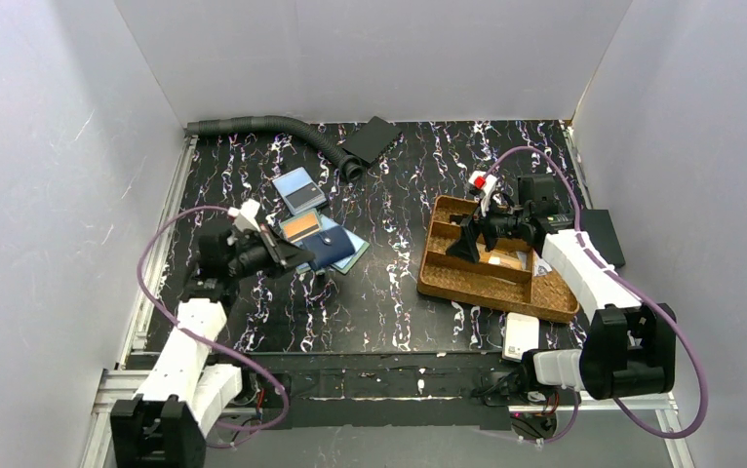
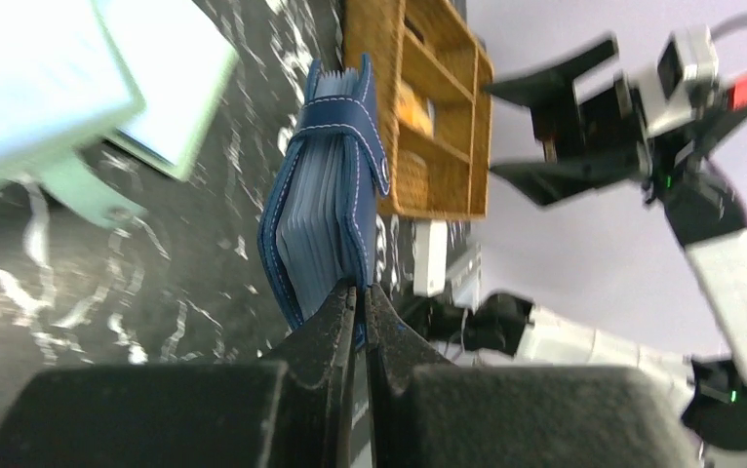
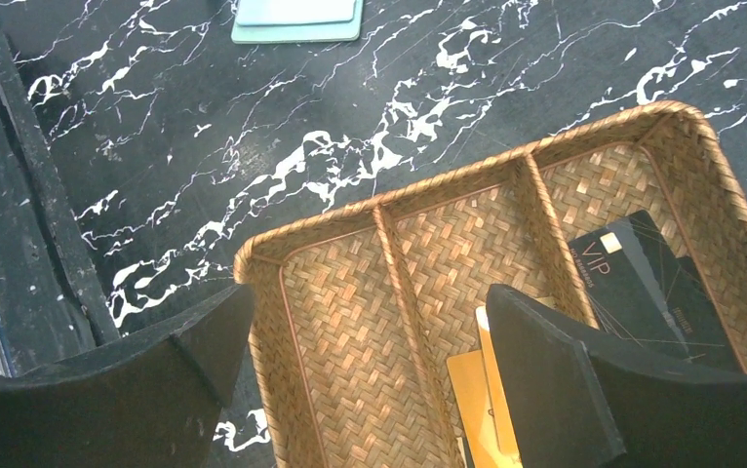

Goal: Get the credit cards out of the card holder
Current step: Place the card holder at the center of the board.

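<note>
Card holder [image 1: 329, 249] left of tray [image 1: 487, 297]; credit cards [image 1: 298, 190] behind it.

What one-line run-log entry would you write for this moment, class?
left tool: shut on dark navy stitched card holder | right tool: open above brown woven divided tray | tray: orange cards inside | table: teal cards loose

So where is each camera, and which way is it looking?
Top camera: high behind the arms, looking down on the black marbled table; both arms show.
Left wrist camera: on the left arm, looking along its left pincer, shut on the dark navy book-like card holder; the right pincer shows beyond.
Right wrist camera: on the right arm, looking down through its open pincer into the brown woven tray.
Shared: all three show that tray.
</note>
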Action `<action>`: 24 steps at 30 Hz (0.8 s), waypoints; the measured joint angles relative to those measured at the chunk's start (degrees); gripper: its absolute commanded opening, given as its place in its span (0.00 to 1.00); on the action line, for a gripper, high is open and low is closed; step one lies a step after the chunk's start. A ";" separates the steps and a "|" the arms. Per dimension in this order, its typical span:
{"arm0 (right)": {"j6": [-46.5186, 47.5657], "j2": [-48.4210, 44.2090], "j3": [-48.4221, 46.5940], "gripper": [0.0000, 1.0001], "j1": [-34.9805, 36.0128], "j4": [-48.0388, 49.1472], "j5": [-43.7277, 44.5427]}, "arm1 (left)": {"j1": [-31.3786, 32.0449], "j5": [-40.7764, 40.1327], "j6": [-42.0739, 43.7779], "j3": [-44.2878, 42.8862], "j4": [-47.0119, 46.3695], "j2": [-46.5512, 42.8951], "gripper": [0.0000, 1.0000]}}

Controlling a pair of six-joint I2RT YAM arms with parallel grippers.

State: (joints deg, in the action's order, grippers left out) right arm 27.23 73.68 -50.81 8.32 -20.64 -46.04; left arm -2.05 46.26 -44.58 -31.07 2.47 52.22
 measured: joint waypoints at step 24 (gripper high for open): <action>4.97 2.64 0.00 0.98 0.00 -3.38 -3.87 | 49.89 -40.91 -18.00 9.49 -13.58 5.93 0.00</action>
State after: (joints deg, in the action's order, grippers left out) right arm 32.21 76.31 -50.81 8.32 -24.03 -49.91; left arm 47.83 5.34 -62.59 -21.58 -11.11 58.15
